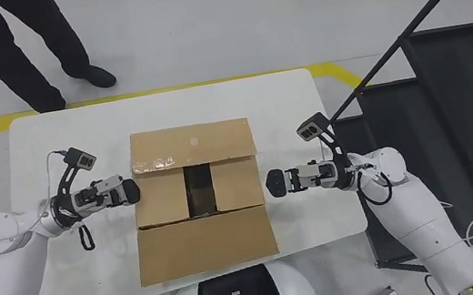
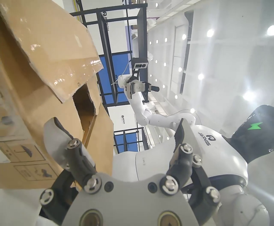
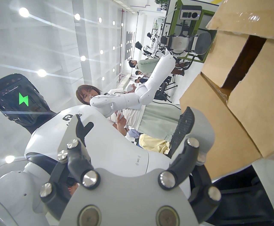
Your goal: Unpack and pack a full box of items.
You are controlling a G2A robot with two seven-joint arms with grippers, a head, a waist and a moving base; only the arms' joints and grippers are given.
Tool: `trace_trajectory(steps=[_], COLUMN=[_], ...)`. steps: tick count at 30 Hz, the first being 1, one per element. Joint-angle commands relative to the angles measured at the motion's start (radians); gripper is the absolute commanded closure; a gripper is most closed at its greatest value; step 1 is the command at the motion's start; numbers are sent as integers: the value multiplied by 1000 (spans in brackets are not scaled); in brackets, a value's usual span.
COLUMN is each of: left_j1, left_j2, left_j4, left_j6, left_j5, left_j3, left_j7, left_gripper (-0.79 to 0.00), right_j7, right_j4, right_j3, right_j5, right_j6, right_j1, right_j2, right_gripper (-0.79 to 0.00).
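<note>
A brown cardboard box (image 1: 205, 244) stands in the middle of the white table (image 1: 44, 149). Its two side flaps are folded inward, leaving a dark gap (image 1: 199, 190) between them, and the contents are hidden. My left gripper (image 1: 126, 191) hangs close beside the box's left side, open with nothing between its fingers. In the left wrist view that gripper (image 2: 117, 134) has the box wall (image 2: 42, 89) next to one finger (image 2: 55, 132). My right gripper (image 1: 275, 183) is just off the box's right side, open and empty. The right wrist view shows this gripper (image 3: 132, 124) near the box (image 3: 224, 119).
A black metal frame with steps (image 1: 451, 106) stands right of the table. Bare table lies to the left of the box and along its far edge (image 1: 166, 107). The box's near flap reaches almost to the table's front edge.
</note>
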Motion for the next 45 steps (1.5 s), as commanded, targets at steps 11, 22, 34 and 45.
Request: trace_trajectory(steps=[11,22,34,45], left_j1=[-108,-217,-389,-477], left_j2=[-43,-95,-177,-226], left_j4=[71,119,308,427], left_j6=[5,28,-3,-85], left_j5=[-93,-178,-201,-117], left_j3=[65,119,192,232], left_j7=[-4,-28,3,85], left_gripper=[-785,-785,-785,-785], right_j7=[0,0,0,0], right_j4=[0,0,0,0], right_j3=[0,0,0,0], right_j5=[0,0,0,0], right_j6=[0,0,0,0], right_j1=[0,0,0,0], right_j2=[0,0,0,0], right_gripper=[-785,-785,-785,-785])
